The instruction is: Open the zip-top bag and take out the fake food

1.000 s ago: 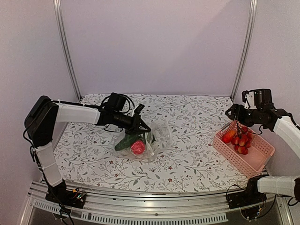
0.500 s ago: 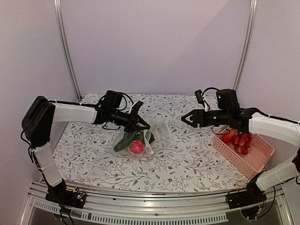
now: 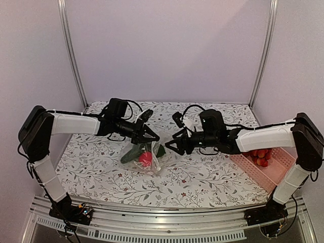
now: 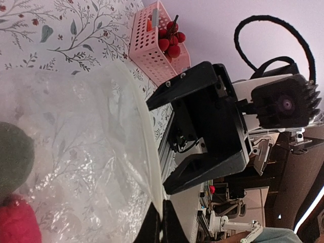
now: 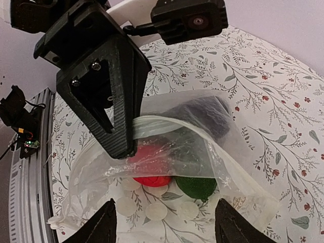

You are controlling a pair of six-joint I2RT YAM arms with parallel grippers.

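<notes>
The zip-top bag (image 3: 161,152) lies mid-table with its mouth held up. My left gripper (image 3: 149,135) is shut on the bag's upper zip edge (image 4: 152,167), its fingers pinched together at the bottom of the left wrist view. Inside the bag (image 5: 243,172) lies fake food: a red piece (image 5: 152,177), a green piece (image 5: 200,186) and a dark green cucumber-like piece. My right gripper (image 3: 174,144) stands open just right of the bag's mouth, facing into it, with nothing between its fingertips (image 5: 106,225). The left gripper (image 5: 121,147) shows opposite, clamping the rim.
A pink lattice basket (image 3: 277,169) with several red and orange pieces (image 3: 260,158) stands at the right edge of the table. The flowered cloth (image 3: 202,182) covers the tabletop. Metal posts rise at the back corners.
My right arm has swung left from over the basket to the bag's mouth, its jaws narrowing a little. The left gripper kept its hold and drew the edge slightly left.
</notes>
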